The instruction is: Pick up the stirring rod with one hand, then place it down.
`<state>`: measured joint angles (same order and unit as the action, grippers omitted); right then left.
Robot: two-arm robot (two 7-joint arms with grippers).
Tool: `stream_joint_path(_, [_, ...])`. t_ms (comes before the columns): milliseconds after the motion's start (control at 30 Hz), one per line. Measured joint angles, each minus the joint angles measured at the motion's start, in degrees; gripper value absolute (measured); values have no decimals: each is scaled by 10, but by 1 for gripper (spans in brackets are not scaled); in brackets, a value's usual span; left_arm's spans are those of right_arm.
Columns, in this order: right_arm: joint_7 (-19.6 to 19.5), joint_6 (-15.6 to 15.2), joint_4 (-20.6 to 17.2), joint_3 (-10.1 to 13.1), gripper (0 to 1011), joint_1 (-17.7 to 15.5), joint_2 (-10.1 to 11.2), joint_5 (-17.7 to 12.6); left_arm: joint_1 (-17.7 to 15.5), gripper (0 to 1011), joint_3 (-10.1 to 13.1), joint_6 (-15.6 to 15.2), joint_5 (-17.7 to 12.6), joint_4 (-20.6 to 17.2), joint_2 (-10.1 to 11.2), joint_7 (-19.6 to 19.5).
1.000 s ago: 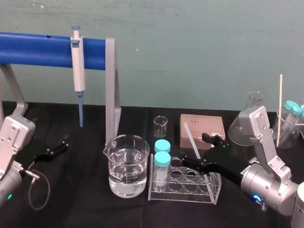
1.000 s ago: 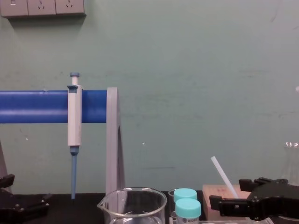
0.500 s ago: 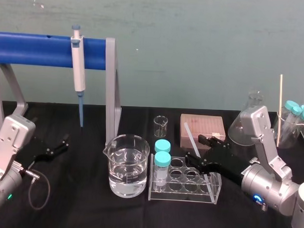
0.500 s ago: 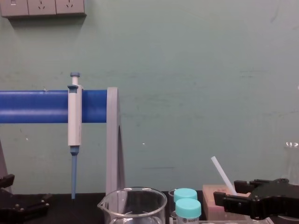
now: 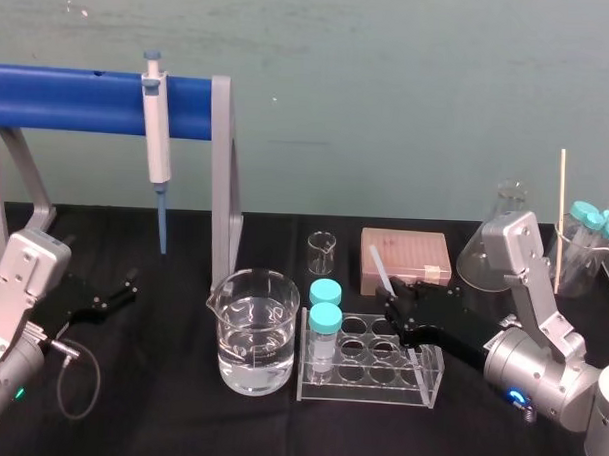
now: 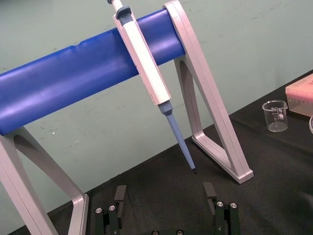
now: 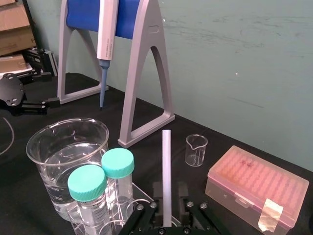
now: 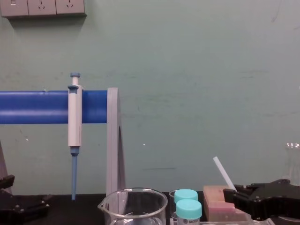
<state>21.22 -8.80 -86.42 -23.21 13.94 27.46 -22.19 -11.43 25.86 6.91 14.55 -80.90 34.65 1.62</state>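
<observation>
The stirring rod [image 5: 380, 268] is a thin translucent white rod leaning up out of the clear test tube rack [image 5: 369, 375], its top tilted to the back left. My right gripper [image 5: 394, 301] reaches in from the right and is closing on the rod's middle. In the right wrist view the rod [image 7: 166, 166] rises straight up between the two black fingers [image 7: 157, 195], which are closing in on it from both sides. From the chest view the rod [image 8: 222, 171] sticks up above the right gripper [image 8: 234, 194]. My left gripper [image 5: 122, 287] rests at the far left, open [image 6: 165, 196], holding nothing.
A beaker of water [image 5: 253, 331] and two teal-capped tubes [image 5: 324, 319] stand just left of the rod. Behind it are a small beaker [image 5: 322, 252] and a pink box [image 5: 406, 257]. A pipette [image 5: 155, 143] hangs on the blue stand [image 5: 79, 100]. A flask [image 5: 494, 245] and glassware sit at the right.
The right gripper's fingers have nearly closed from wide open around the rod. The hand has stayed in place. The left arm has not moved.
</observation>
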Motion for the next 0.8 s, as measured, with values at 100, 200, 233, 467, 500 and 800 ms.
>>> stream_joint_path(100, [0, 0, 0, 0, 139, 0, 0, 0, 0, 1000, 0, 0, 0, 0, 0, 0])
stream_joint_path(200, [0, 0, 0, 0, 71, 0, 0, 0, 0, 1000, 0, 0, 0, 0, 0, 0])
stream_joint_path(233, [0, 0, 0, 0, 67, 0, 0, 0, 0, 1000, 0, 0, 0, 0, 0, 0])
stream_joint_path(467, [1, 2, 0, 3, 67, -2, -2, 0, 0, 1000, 0, 0, 0, 0, 0, 0])
stream_joint_path(500, [1, 5, 0, 5, 67, -4, -3, 0, 0, 1000, 0, 0, 0, 0, 0, 0])
stream_joint_path(800, [24, 103, 4, 30, 67, -31, -18, -3, 0, 1000, 0, 0, 0, 0, 0, 0])
